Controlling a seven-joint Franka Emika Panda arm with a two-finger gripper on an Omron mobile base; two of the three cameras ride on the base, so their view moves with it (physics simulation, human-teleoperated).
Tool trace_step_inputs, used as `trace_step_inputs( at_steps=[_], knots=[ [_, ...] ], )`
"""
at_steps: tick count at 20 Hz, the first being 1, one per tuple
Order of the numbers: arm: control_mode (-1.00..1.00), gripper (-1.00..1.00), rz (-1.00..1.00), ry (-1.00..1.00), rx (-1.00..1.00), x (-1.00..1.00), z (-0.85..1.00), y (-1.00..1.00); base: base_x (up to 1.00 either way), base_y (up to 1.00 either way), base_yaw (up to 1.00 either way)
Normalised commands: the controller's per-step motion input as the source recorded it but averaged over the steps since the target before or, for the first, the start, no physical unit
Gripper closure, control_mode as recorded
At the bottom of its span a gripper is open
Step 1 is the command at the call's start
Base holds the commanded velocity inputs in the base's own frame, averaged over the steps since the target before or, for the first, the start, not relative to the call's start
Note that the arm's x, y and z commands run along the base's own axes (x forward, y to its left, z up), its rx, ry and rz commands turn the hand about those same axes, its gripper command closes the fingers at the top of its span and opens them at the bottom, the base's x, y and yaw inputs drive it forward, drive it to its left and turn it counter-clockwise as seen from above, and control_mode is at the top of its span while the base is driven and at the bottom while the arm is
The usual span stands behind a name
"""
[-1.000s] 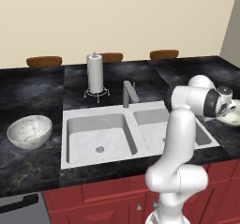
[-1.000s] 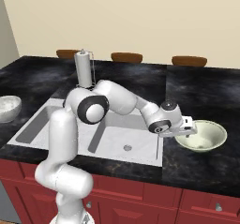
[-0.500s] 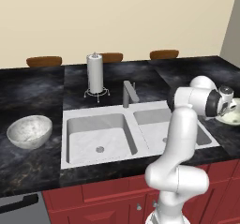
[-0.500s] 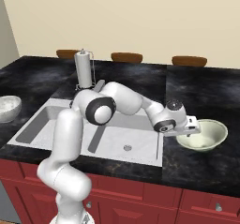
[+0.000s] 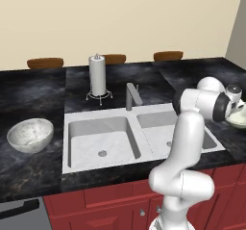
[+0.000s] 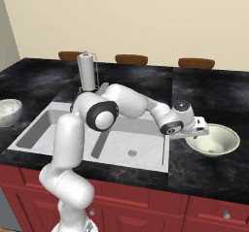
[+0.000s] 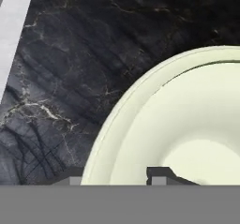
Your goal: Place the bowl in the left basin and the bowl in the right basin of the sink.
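Right of the sink (image 6: 97, 134): pale bowl (image 6: 214, 140) on the dark table (image 6: 209, 105), cut off in the left base view.
Hidden: fingertips (image 7: 157, 174) barely show, one either side of the bowl's near rim.
Arm: stretched low across the sink, gripper (image 6: 202, 129) at that rim.
Gripper: part-open; grip cannot be told.
Left of sink: marbled bowl (image 5: 30, 134).

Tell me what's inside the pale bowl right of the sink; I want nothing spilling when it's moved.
The pale bowl looks bare inside: smooth cream wall, no contents. One finger of the claw reaches inside the near rim, the other outside. The arm covers the near rim in the left base view.
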Motion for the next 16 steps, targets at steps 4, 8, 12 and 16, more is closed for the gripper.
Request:
trace_step_inputs(
  at_steps=[4,8,12,16],
  knots=[
    [-1.00,1.00,0.05,0.00,-0.09,0.04,0.24,0.43,0.00,0.00,0.00],
    [-1.00,1.00,0.04,-0.02,-0.18,0.00,0.33,0.60,0.00,0.00,0.00],
    [-1.00,1.00,0.01,-0.04,-0.24,0.00,0.37,0.63,0.00,0.00,0.00],
    [-1.00,1.00,0.00,-0.07,-0.30,0.00,0.33,0.66,0.00,0.00,0.00]
  ],
)
